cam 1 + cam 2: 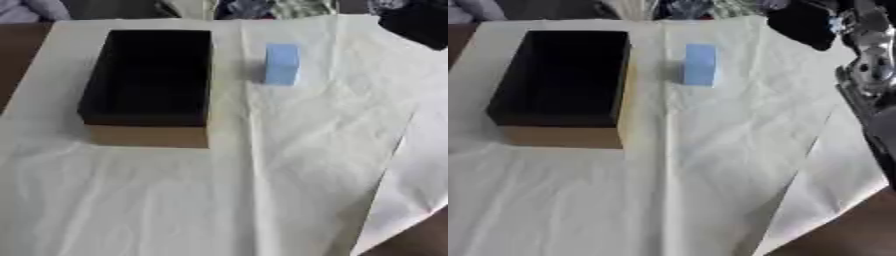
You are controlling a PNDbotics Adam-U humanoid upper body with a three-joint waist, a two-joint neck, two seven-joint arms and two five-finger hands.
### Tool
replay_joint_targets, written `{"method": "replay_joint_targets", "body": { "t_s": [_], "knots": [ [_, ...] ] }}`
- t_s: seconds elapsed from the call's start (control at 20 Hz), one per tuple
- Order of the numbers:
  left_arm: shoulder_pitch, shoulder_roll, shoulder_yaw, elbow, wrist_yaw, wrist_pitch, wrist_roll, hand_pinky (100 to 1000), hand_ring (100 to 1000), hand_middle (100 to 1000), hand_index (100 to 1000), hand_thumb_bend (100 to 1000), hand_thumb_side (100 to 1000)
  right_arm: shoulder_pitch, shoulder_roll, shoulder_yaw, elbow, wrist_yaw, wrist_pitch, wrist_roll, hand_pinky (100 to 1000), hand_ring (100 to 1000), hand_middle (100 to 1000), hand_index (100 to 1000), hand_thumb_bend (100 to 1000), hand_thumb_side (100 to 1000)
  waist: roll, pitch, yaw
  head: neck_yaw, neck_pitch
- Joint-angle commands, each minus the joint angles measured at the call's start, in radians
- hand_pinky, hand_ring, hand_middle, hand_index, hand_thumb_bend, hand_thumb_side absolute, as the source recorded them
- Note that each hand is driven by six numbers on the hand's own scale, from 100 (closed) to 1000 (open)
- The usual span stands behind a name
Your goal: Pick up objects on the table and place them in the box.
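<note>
White paper (pixel 262 190) carries open box (pixel 147 131), light-blue block (pixel 282 64) just right

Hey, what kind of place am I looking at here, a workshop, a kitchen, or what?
Probably a robot test bench, not a kitchen: a table draped in creased white paper, with only an open dark-lined cardboard box and a light blue block, and a silver-jointed robot arm at the right.

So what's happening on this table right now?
A robot is meant to put things from the table into the box. At this moment nothing is being handled. The light blue block stands on the pale sheet just right of the open box, whose dark inside shows nothing in it. Part of the robot's right arm shows at the right edge; only the right hand can be seen.
</note>
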Motion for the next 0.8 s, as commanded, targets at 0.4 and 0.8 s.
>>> {"method": "replay_joint_targets", "body": {
  "t_s": [0.4, 0.8],
  "knots": [
    [-0.004, 0.036, -0.009, -0.019, 0.006, 0.006, -0.013, 962, 698, 660, 857, 100, 534, -0.197, -0.13, 0.131, -0.015, 0.098, 0.304, 0.251, 872, 826, 790, 846, 100, 225, -0.008, -0.035, 0.013, -0.001, 0.006],
    [0.001, 0.044, -0.013, -0.019, 0.009, 0.011, -0.018, 962, 698, 660, 856, 100, 533, -0.381, -0.104, 0.265, 0.127, 0.207, 0.414, 0.516, 874, 842, 803, 849, 100, 185, -0.014, -0.049, 0.008, -0.002, 0.013]
  ]
}}
